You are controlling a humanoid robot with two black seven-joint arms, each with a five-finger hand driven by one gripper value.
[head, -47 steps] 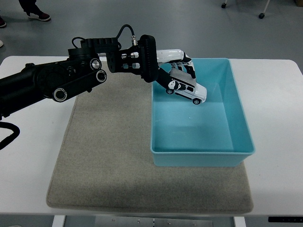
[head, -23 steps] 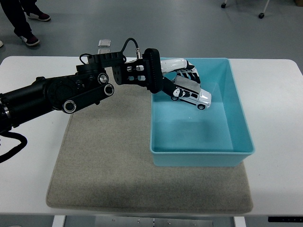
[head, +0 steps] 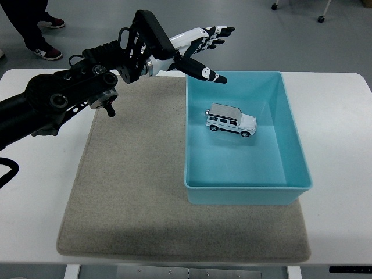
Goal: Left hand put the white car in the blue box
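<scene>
One white surface is carrying a grey mat and a blue box.
Inside the box, the white car is sitting upright on its wheels, while the left hand is hovering above the box's far left corner, fingers spread and holding nothing.

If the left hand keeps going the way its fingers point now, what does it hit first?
Probably nothing: the left hand, open, points right across the far rim of the blue box, apparently above it. The white car lies nearer the camera, off that line. Height is uncertain.
</scene>
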